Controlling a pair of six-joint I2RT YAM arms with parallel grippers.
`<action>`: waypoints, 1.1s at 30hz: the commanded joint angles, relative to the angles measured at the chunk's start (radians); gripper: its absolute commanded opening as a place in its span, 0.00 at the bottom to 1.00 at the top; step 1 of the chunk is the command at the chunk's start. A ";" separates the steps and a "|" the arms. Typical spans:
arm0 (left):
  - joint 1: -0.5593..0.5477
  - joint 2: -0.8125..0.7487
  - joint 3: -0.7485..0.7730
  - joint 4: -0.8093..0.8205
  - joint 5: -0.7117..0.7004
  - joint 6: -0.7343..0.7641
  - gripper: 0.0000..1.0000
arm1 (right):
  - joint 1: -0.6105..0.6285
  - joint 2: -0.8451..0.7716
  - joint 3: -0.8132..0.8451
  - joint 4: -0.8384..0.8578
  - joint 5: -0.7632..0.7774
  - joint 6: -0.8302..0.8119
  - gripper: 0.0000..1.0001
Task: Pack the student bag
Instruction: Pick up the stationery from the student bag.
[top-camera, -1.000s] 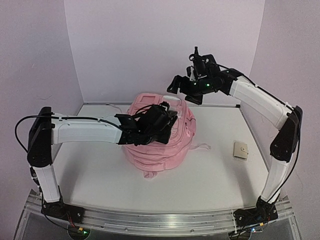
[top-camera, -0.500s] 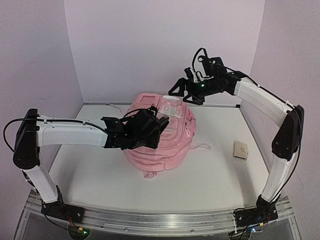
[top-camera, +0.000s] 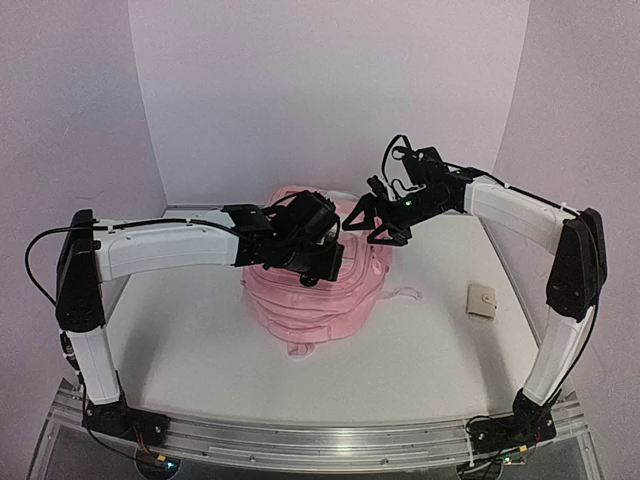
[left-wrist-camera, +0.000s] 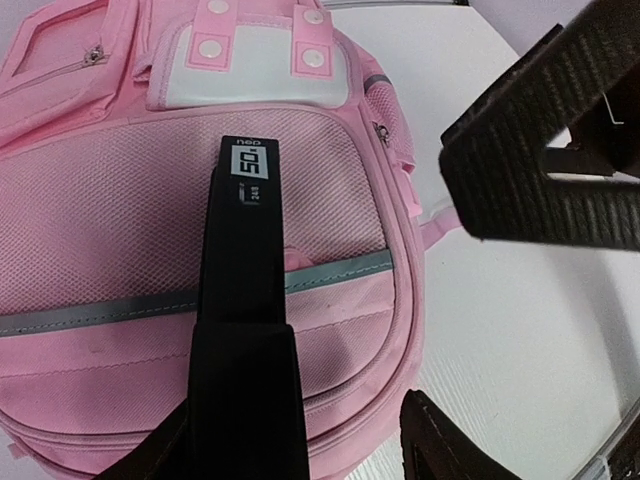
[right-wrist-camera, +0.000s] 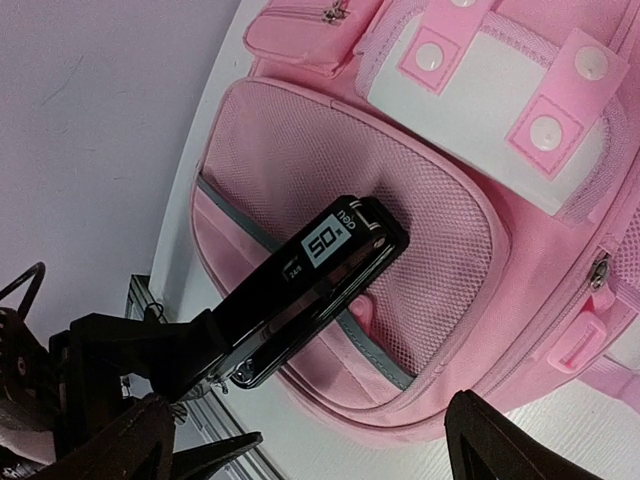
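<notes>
1. The student bag (left-wrist-camera: 120, 200) fills the view from 8 to 12 o'clock, with its white patch (left-wrist-camera: 250, 70) at 12.
2. A black bar (left-wrist-camera: 250, 250) labelled "50" stretches from 6 o'clock to the centre, across the mesh pocket (left-wrist-camera: 100, 220) and a grey stripe (left-wrist-camera: 80, 318).
3. The left gripper (left-wrist-camera: 335, 400) has its jaws apart at 6 o'clock.
4. The right gripper (left-wrist-camera: 530, 170), dark and ribbed, hangs at 2 o'clock above the white desk (left-wrist-camera: 500, 330).

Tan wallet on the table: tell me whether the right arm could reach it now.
Probably yes. The tan wallet lies alone on the table, nothing over it, and the right pincer is open and empty.
</notes>
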 joint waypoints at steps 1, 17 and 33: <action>0.036 0.073 0.153 -0.202 0.076 -0.020 0.61 | -0.010 -0.073 0.009 0.038 -0.038 -0.023 0.95; 0.075 0.179 0.251 -0.313 0.120 -0.044 0.43 | -0.044 -0.072 -0.002 0.038 -0.079 -0.029 0.97; 0.097 -0.241 -0.220 0.097 0.076 -0.105 0.00 | -0.041 -0.028 0.083 -0.039 -0.058 -0.260 0.95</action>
